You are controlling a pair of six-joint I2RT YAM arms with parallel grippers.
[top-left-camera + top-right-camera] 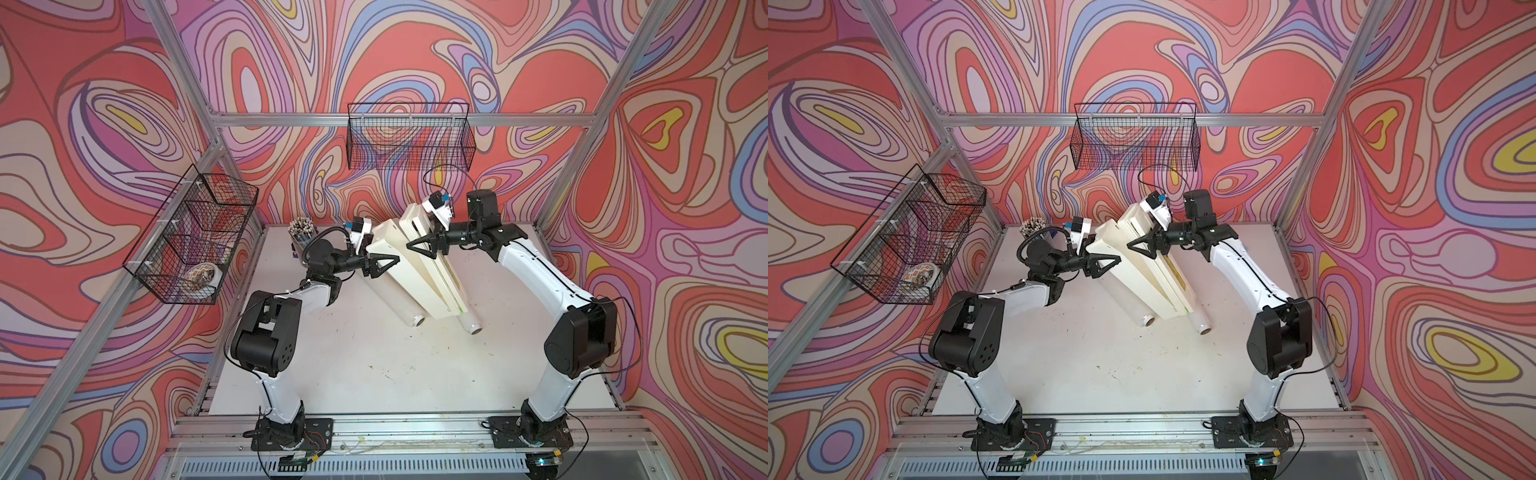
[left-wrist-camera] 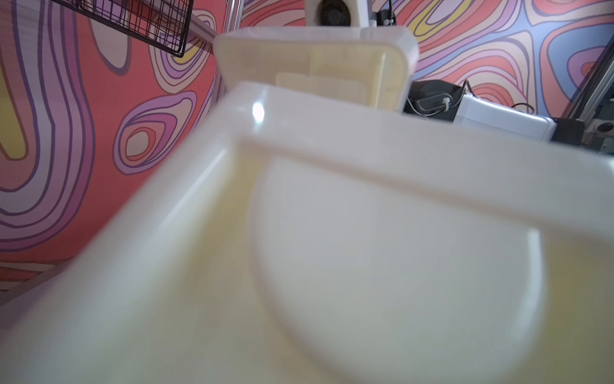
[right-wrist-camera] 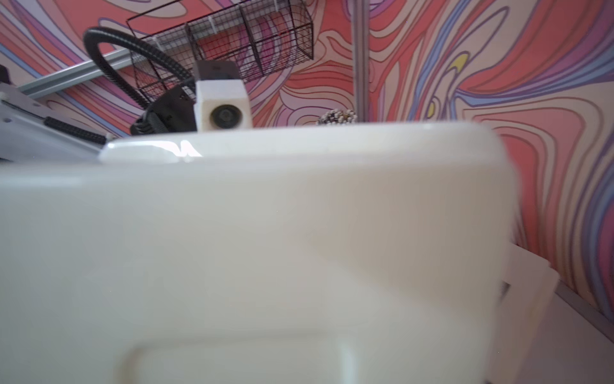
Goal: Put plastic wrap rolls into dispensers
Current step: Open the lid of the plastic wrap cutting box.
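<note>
Top views both show the two dispensers (image 1: pixel 409 276) slantwise and overlapping over the middle of the surface (image 1: pixel 374 365). They are over the two plastic wrap rolls (image 1: pixel 401 305), whose near ends poke out beneath them, so no roll looks loaded yet. The left tool (image 1: pixel 388 262) sits at the long edge of one box and the right tool (image 1: pixel 417 245) at the other dispenser (image 1: pixel 442 282). Each is turned so that only one finger shows from above. Both sets of jaws stand wide, but I cannot tell whether they straddle the boxes loosely or clamp them. The step in hand seems to be laying these boxes out. It would go best one box at a time: move it slowly clear so the round rolls do not run off, lay it flat with the lid up, then pin it with one tool while the other raises the lid. Both wrist views are filled with blurred cream plastic and show no fingers. The far lengths of the rolls are covered, and I cannot make out whether either lid is open.
</note>
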